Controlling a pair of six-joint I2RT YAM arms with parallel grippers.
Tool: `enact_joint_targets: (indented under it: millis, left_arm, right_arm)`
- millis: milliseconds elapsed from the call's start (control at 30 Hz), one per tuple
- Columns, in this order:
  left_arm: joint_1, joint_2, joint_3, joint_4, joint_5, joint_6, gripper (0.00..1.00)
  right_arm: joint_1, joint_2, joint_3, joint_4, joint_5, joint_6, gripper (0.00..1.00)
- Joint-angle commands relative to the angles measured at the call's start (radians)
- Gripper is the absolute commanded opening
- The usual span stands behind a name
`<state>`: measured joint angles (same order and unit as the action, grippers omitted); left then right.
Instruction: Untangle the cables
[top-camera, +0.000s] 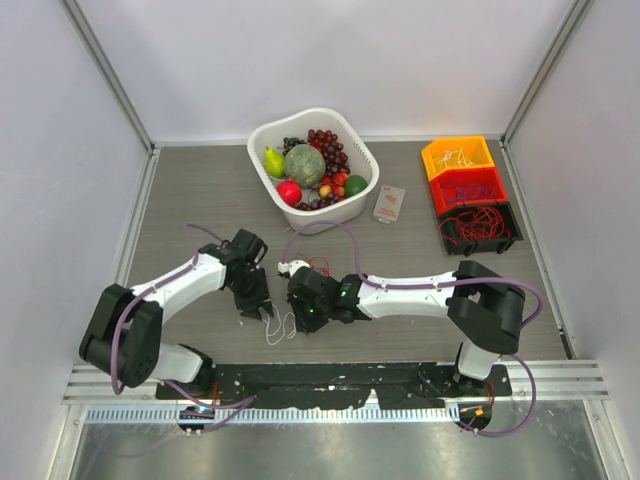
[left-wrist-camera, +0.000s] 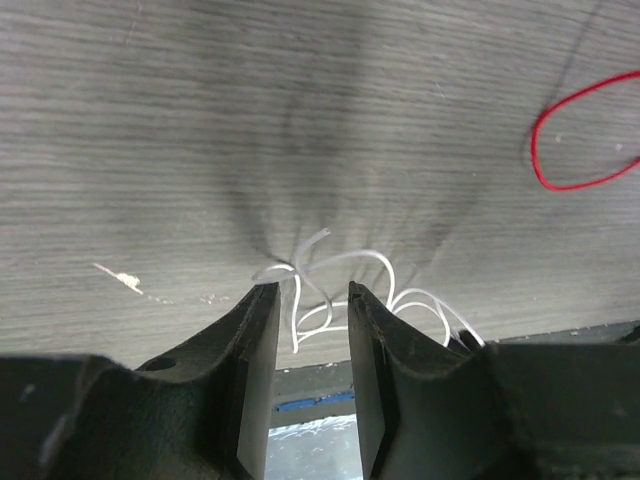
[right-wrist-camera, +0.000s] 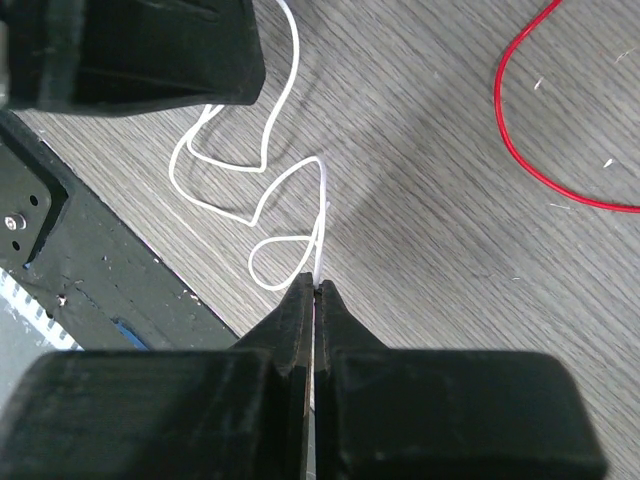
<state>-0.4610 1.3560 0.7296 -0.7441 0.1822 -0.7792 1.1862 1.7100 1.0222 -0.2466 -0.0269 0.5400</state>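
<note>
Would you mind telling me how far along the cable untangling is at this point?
Done: the red cable lies apart from the white cable. In hand: the right tool is shut on the white cable, and the left tool stands open astride its loops. Left: drawing those loops out straight.

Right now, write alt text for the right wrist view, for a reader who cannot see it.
The right gripper, jaws shut, pinches a white cable that loops away over the wood-grain table. A red cable curves at the upper right; the left arm's black body fills the top left corner.
</note>
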Motion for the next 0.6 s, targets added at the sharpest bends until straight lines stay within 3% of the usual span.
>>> enact_joint_targets:
  millis: [0, 67, 133, 200, 333, 567]
  left_arm:
    - [-0.002, 0.044, 0.028, 0.063, -0.024, 0.023, 0.36]
    - [-0.002, 0.057, 0.036, 0.063, -0.032, 0.032, 0.32]
    - [-0.002, 0.061, 0.051, 0.051, -0.043, 0.047, 0.2]
    - [-0.002, 0.039, 0.082, 0.013, -0.061, 0.06, 0.02]
    - [-0.001, -0.09, 0.142, -0.095, -0.118, 0.063, 0.0]
    - [0.018, -0.354, 0.226, -0.303, -0.308, 0.043, 0.0]
  right_arm:
    - [0.0, -0.047, 0.015, 0.021, 0.021, -0.012, 0.01]
    - [0.0, -0.052, 0.015, 0.015, 0.024, -0.014, 0.01]
    - [0.0, -0.062, 0.015, 0.007, 0.059, -0.017, 0.01]
    - [0.001, -0.081, 0.015, -0.013, 0.105, -0.015, 0.01]
    - [-0.014, -0.15, 0.004, -0.149, 0.396, 0.023, 0.01]
    - [-0.222, -0.412, -0.152, -0.23, 0.527, 0.11, 0.01]
